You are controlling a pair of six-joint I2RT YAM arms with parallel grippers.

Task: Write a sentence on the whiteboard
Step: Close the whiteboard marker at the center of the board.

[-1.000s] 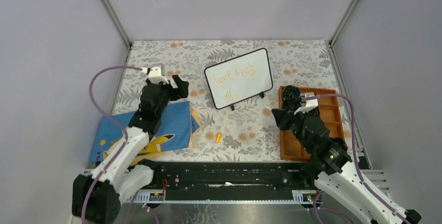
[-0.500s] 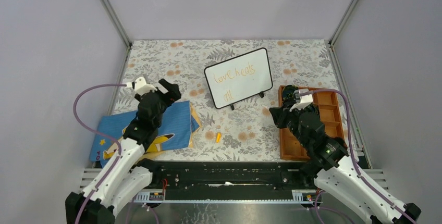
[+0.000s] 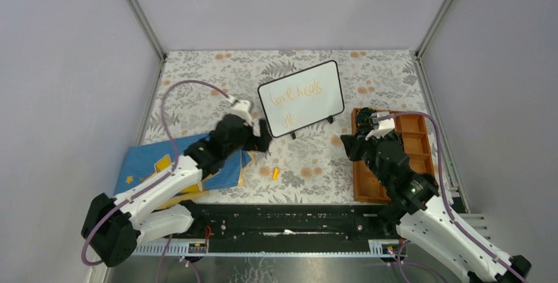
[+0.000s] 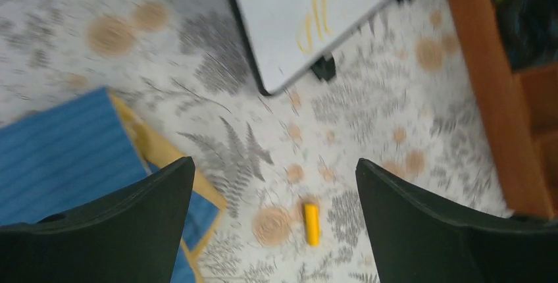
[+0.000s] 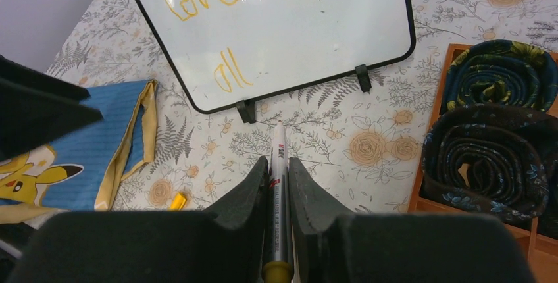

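Note:
The whiteboard (image 3: 303,99) stands tilted at mid-table, black-framed, with the orange sentence (image 3: 296,93) "love heals all" on it; it also shows in the right wrist view (image 5: 276,33) and partly in the left wrist view (image 4: 309,13). My right gripper (image 3: 349,146) is shut on a silver marker (image 5: 279,191), tip pointing at the board's lower edge, a little short of it. My left gripper (image 3: 263,139) is open and empty, hovering by the board's lower left corner, above a small yellow marker cap (image 4: 310,223) lying on the table (image 3: 276,174).
A blue cartoon-printed cloth (image 3: 197,164) lies at the front left under the left arm. A brown wooden tray (image 3: 421,145) with dark rolled fabric (image 5: 493,118) stands at the right. The tablecloth is floral.
My left arm has swung right from above the blue cloth to the board's lower left corner. The right arm with the marker has hardly moved.

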